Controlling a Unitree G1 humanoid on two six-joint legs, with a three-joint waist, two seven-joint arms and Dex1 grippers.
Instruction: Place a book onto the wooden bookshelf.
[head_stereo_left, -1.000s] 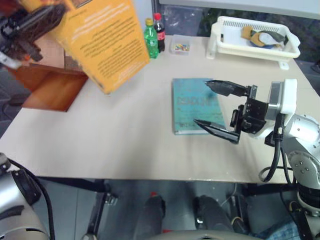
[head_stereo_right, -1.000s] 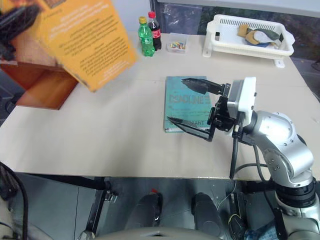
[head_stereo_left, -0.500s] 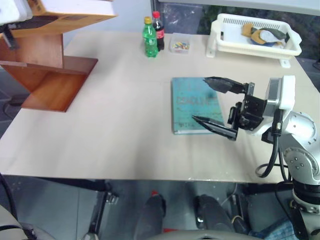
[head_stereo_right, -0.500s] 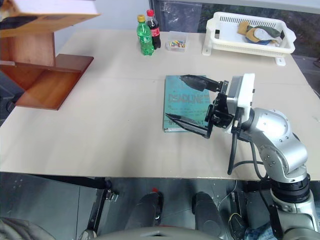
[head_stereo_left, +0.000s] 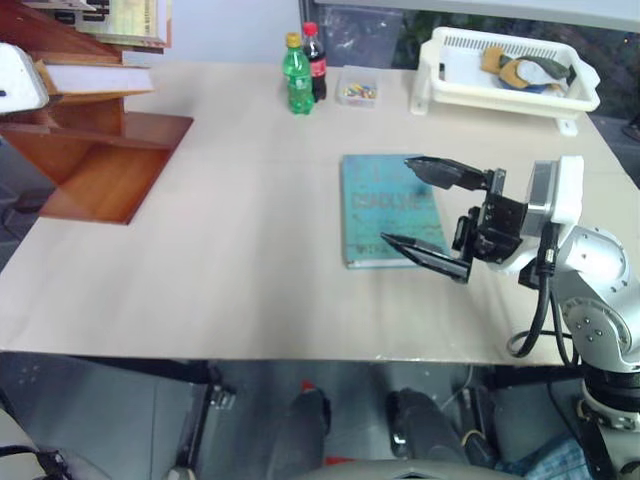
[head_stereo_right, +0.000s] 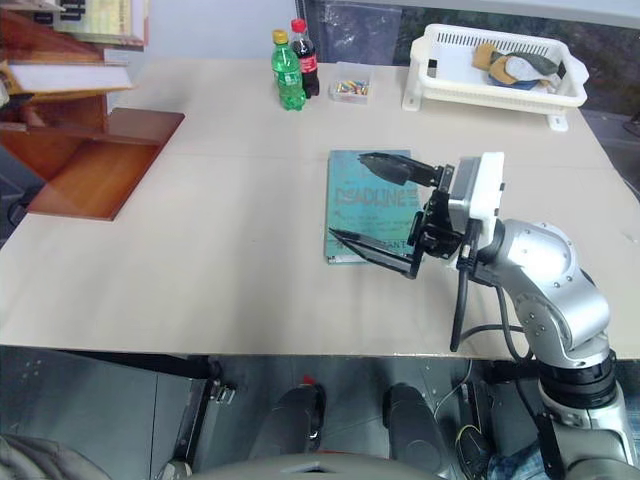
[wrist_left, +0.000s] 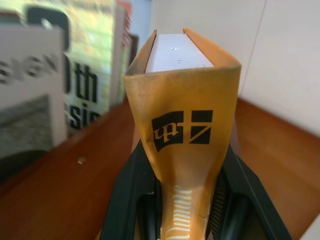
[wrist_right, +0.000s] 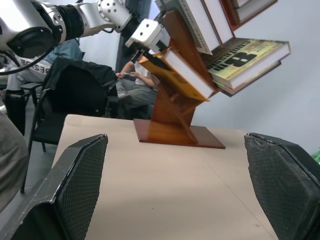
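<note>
Book (wrist_left: 182, 125) now on wooden bookshelf (head_stereo_left: 100, 165)

Glossy wooden bookshelf (head_stereo_left: 95, 165), paper book (wrist_left: 182, 120)

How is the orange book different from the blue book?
The orange book is gripped by the left hand at the wooden bookshelf; the blue book lies flat on the table, held by nothing. The open right hand hovers over the blue one. The orange book looks thicker than the blue. Both are closed.
</note>
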